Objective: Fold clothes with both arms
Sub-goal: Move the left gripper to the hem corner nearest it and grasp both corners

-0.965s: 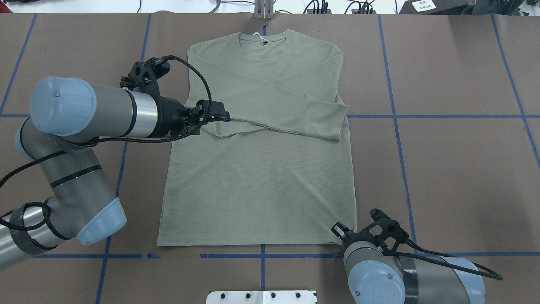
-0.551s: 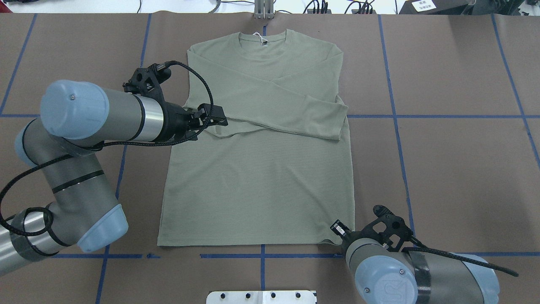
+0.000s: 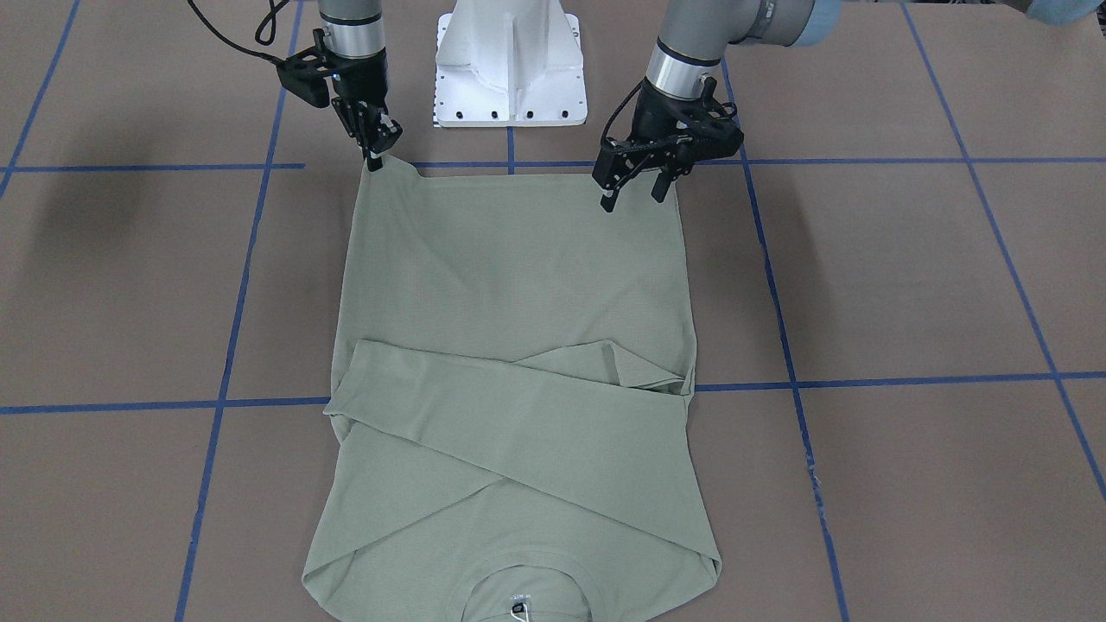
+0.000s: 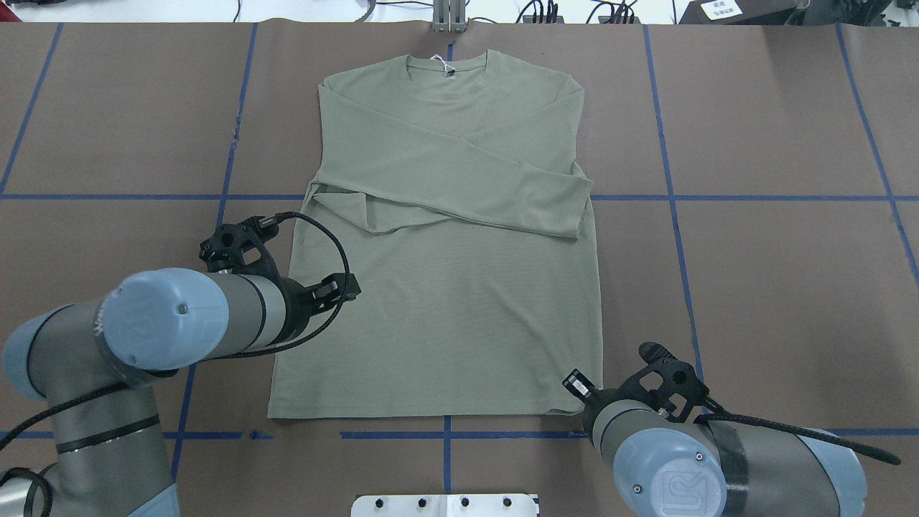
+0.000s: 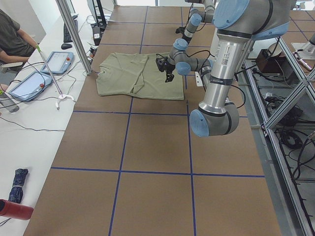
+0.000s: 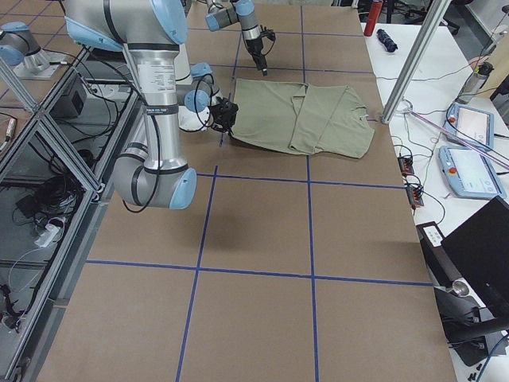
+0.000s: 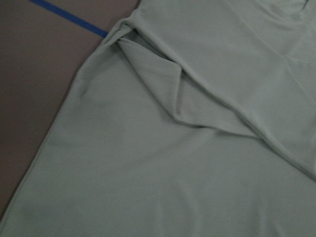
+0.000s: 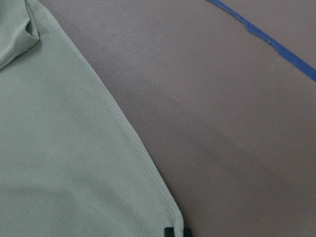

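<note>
Lying flat: fine-ribbed sage knit shirt (image 4: 445, 316) | long sleeves crossed

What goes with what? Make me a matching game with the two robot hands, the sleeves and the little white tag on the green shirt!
Things
1. left gripper
2. right gripper
3. sleeves
4. hang tag

States
A. crossed over the chest
B. shut on a bottom corner of the shirt
C. at the collar
D. open, above the shirt, holding nothing

Pairs: 1-D, 2-B, 3-A, 4-C
</note>
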`<state>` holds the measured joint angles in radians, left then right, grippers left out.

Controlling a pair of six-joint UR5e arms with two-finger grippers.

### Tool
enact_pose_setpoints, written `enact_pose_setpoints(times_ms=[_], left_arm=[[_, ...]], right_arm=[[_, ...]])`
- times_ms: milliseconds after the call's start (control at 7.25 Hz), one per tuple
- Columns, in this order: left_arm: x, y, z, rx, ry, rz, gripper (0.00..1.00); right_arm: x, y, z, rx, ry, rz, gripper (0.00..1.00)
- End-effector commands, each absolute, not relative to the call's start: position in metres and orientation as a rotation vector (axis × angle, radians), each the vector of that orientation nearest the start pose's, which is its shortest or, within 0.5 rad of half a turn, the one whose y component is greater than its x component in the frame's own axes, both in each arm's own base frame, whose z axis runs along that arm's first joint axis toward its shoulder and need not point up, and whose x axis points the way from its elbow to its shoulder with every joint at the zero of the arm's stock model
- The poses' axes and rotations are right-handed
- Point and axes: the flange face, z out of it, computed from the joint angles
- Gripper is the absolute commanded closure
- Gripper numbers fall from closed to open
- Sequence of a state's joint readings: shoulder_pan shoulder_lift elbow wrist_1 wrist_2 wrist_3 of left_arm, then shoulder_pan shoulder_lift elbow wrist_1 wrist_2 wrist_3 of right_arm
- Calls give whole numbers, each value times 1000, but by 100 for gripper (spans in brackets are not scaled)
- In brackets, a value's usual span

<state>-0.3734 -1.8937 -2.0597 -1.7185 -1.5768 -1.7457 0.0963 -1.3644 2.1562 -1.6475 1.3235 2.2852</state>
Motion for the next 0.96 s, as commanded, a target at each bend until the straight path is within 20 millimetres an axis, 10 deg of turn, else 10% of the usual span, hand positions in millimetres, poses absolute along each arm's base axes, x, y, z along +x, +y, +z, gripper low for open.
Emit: enact_pose_setpoints(times_ms=[0,827], left_arm=[[477,-274,295,40,823,-488,8],[495,-242,339,3,736,-456,31]], right_arm=[[-484,-205,304,9,-780,853,100],[-486,-202,302,4,-785,849,100]])
